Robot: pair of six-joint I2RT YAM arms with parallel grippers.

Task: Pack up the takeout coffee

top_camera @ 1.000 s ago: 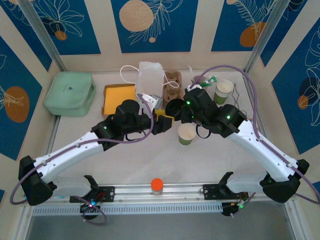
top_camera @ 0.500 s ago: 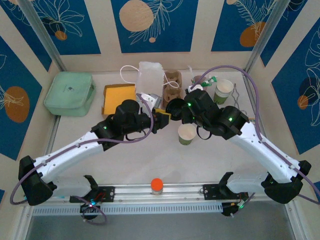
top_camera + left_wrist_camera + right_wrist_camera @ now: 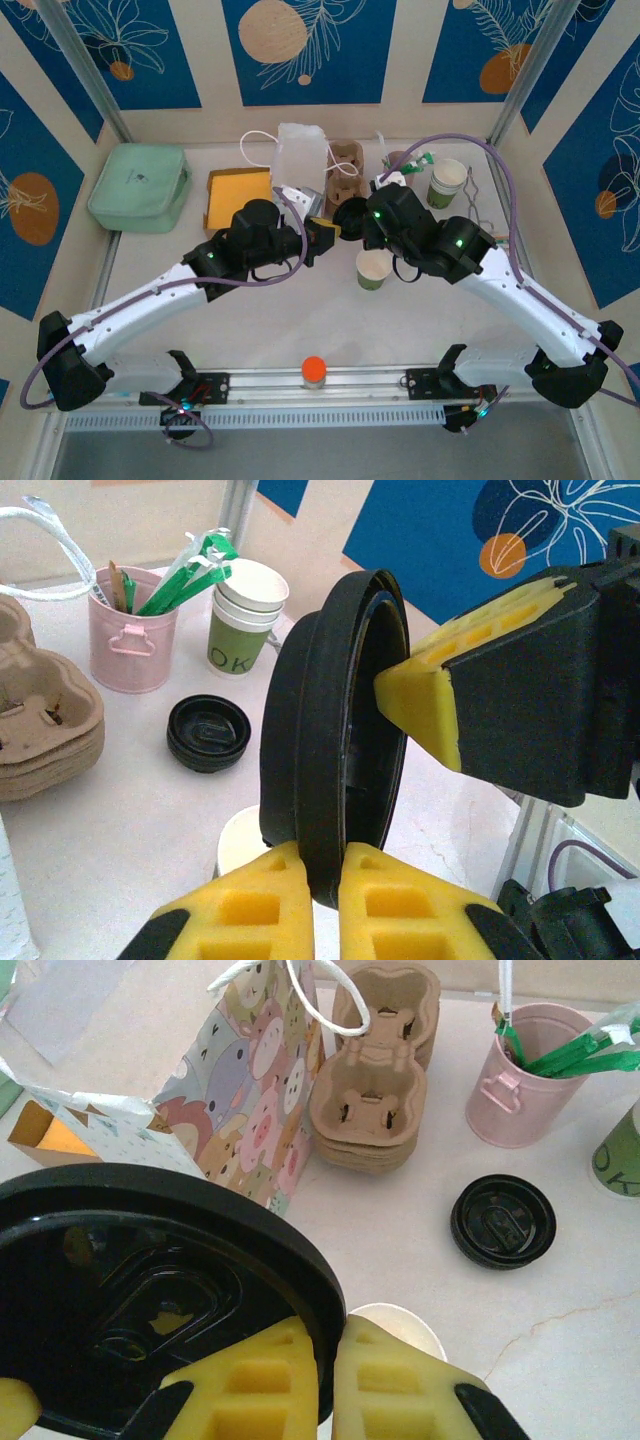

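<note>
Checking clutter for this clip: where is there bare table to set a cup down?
Bare: the tabletop between the lidless cup and the near rail; the strip between the green pouch and the left arm. Crowded: the back row from yellow box to stacked cups, and mid-table, where left gripper and right gripper pinch the black lid.

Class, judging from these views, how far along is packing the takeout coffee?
Done: one green cup stands lidless on the table. In hand: the left gripper and right gripper both pinch one black lid near it. Left: probably press the lid on, then move the cup to the cardboard carrier or gift bag.
</note>
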